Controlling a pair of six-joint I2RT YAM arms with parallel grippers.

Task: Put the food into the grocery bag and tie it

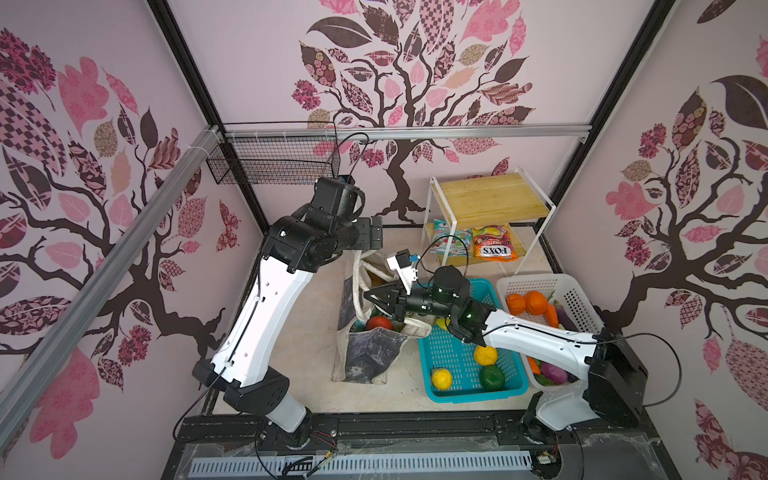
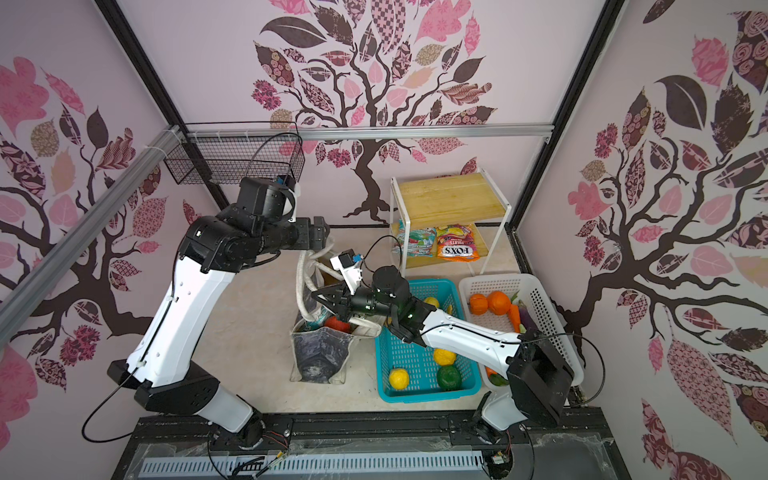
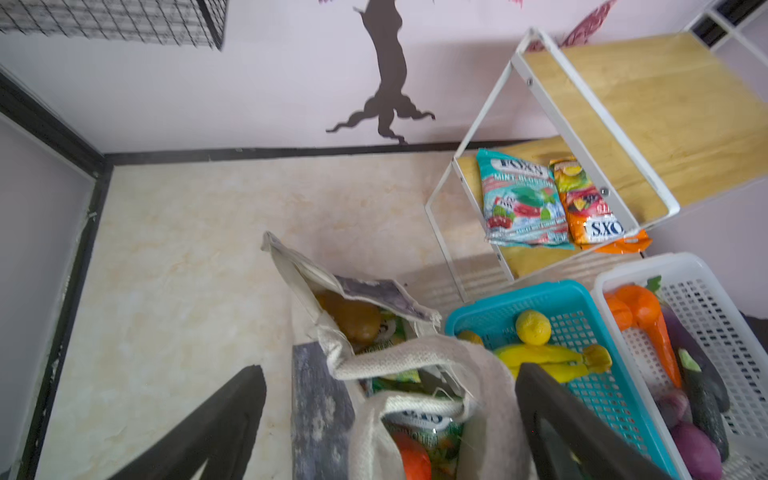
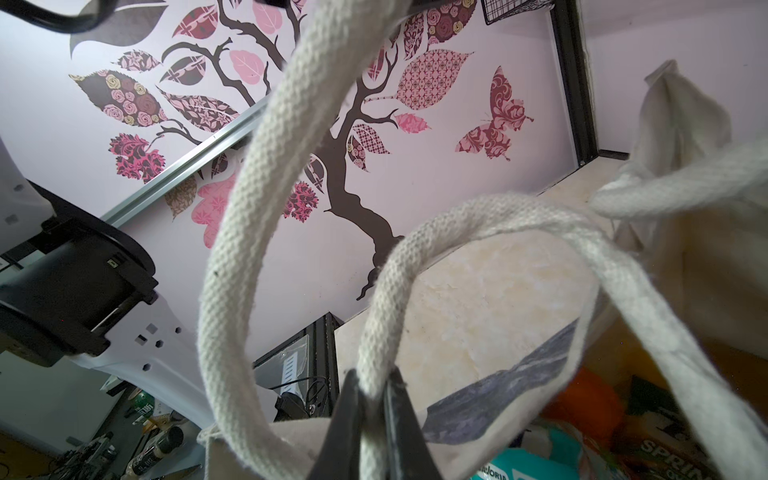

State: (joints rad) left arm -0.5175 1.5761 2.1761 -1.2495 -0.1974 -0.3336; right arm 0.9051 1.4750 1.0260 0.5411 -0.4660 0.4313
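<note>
Pinching one handle tight, seemingly to hold its loop up for tying, the right hand sits over the bag, which stands on the worktop with food inside, while the left hand hangs wide open above it, free to take the other handle.

The left arm and right arm are built of glossy white link shells with small dark fastener holes, joined by matte black rounded joint housings. A thin black cable is routed along the left arm's white link. The left gripper has matte black wedge-shaped fingers; the right gripper tapers to a black point beside a white camera mount with a blue connector.
</note>
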